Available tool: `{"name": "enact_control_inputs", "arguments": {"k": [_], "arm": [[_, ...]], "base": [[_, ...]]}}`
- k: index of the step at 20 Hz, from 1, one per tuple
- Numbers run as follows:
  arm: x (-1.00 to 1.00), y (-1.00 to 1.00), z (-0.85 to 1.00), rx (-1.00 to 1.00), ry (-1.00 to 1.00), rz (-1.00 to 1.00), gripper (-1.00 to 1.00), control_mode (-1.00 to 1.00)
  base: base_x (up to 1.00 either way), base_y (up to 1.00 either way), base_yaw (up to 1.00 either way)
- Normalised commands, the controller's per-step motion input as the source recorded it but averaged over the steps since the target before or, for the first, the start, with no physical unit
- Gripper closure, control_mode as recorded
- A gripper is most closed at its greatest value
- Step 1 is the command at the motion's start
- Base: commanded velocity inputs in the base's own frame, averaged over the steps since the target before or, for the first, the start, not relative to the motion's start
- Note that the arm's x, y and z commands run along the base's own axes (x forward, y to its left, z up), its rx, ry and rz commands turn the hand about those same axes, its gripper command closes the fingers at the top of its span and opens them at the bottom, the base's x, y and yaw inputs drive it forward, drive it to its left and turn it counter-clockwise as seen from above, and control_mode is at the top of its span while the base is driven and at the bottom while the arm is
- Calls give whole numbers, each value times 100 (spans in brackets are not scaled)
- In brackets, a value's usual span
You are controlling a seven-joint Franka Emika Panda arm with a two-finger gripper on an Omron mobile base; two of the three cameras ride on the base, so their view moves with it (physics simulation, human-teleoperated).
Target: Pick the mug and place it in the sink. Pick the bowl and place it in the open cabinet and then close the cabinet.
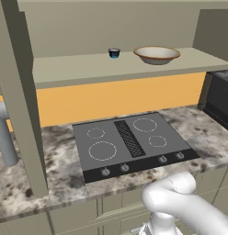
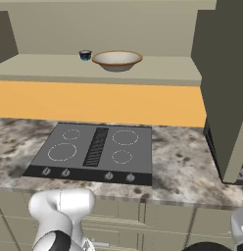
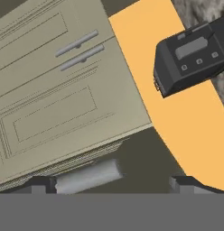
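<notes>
Marbled desk [image 1: 60, 160] carries a 4-ring hob [image 1: 129, 142]; above, the bowl [image 1: 156, 54] sits on the cabinet [image 1: 102, 69] shelf beside a tiny blue cup [image 1: 114, 53]; fingers [image 3: 41, 184] spread wide, holding nothing

Panelled cabinet [image 3: 64, 90] doors shut, bar handles [image 3: 80, 49], dark appliance [image 3: 190, 56] beside

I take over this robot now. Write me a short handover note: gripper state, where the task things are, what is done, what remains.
Gripper: open, holding nothing, pointing at panelled cabinet doors with bar handles.
Bowl: already on the shelf of the open cabinet, above the cooktop, beside a small blue cup.
Mug and sink: not seen here, so I cannot confirm that step.
Left: close the cabinet; its door edge stands open at the left.
</notes>
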Motion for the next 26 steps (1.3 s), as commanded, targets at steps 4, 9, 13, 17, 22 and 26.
{"name": "enact_control_inputs", "arguments": {"k": [4, 9, 13, 17, 22, 26], "arm": [[50, -17, -16, 0, 0, 2, -100, -100], [48, -1, -19, 0, 0, 3, -100, -100], [51, -6, -16, 1, 0, 4, -100, -100], [49, -17, -4, 1, 0, 5, -100, -100], [32, -1, -6, 2, 0, 6, -100, -100], [2, 0, -12, 3, -2, 7, -100, -100]], "base": [[0, 0, 0], [0, 0, 0], [0, 0, 0], [0, 0, 0], [0, 0, 0], [0, 0, 0]]}}
